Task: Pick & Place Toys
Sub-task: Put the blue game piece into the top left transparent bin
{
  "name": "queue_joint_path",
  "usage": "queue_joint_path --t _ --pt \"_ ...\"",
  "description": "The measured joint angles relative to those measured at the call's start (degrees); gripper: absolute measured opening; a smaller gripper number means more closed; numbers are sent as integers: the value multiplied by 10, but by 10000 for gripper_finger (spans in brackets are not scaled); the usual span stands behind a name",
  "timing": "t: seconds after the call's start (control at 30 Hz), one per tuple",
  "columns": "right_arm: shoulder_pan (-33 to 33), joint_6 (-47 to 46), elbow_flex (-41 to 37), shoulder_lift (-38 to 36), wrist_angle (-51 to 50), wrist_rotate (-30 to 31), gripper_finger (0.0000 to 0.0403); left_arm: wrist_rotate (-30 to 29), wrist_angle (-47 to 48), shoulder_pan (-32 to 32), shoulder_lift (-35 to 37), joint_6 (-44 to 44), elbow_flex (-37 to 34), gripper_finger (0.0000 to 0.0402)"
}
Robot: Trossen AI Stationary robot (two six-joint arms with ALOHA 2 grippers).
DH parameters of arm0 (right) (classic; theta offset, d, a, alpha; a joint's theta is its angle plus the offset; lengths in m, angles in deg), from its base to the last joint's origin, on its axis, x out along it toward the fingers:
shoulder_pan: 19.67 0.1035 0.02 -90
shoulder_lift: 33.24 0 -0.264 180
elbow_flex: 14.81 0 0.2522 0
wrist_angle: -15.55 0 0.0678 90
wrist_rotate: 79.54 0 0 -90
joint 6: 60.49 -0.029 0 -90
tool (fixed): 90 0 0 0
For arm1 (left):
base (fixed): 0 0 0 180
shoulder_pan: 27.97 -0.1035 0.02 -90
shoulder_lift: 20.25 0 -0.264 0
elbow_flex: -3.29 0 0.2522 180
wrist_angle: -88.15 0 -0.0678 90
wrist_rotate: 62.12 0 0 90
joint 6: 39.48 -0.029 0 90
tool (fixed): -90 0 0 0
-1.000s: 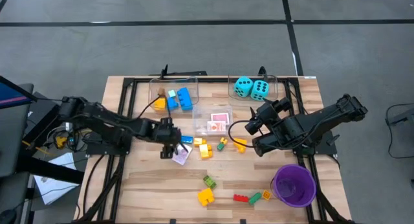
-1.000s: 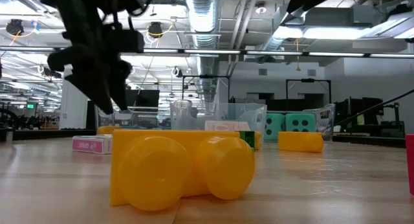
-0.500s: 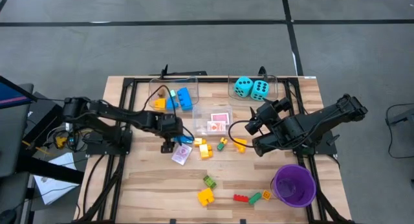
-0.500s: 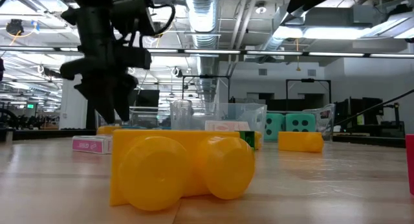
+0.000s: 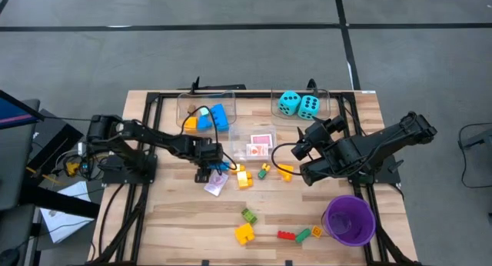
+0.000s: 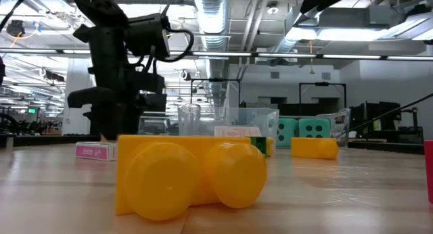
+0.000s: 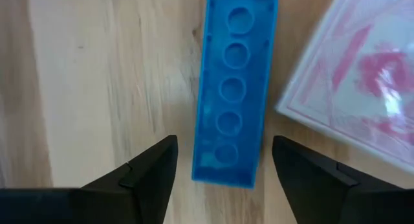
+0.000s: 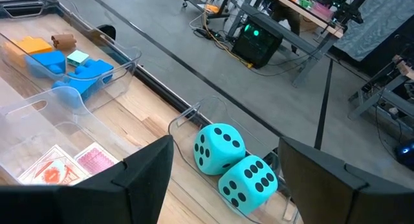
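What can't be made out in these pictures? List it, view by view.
Left wrist view: between the fingers of the open left gripper, the blue brick has its far end cut off by the picture's edge, as is most of the card pack.
Low view: the big yellow brick near the camera hides the left gripper's fingertips and most toys behind it.
High view: the left gripper covers part of the blue brick.

Lab hall: ceiling ducts (image 6: 223, 17), workbenches (image 8: 304, 10).

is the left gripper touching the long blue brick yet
Apart. The left wrist view shows the left gripper open, its fingers on either side of the blue brick with bare wood between each and the brick.
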Motion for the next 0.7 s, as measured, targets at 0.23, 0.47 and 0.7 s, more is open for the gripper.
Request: queue_joint_path --t 0.23,0.47,0.7 --pt "0 0 0 0 -1 0 272 13 -4 -5 -13 0 1 244" --pt "0 0 0 0 -1 0 272 15 -5 -5 -14 1 0 185" --pt "0 0 0 0 -1 0 272 14 0 -5 -10 24 0 125"
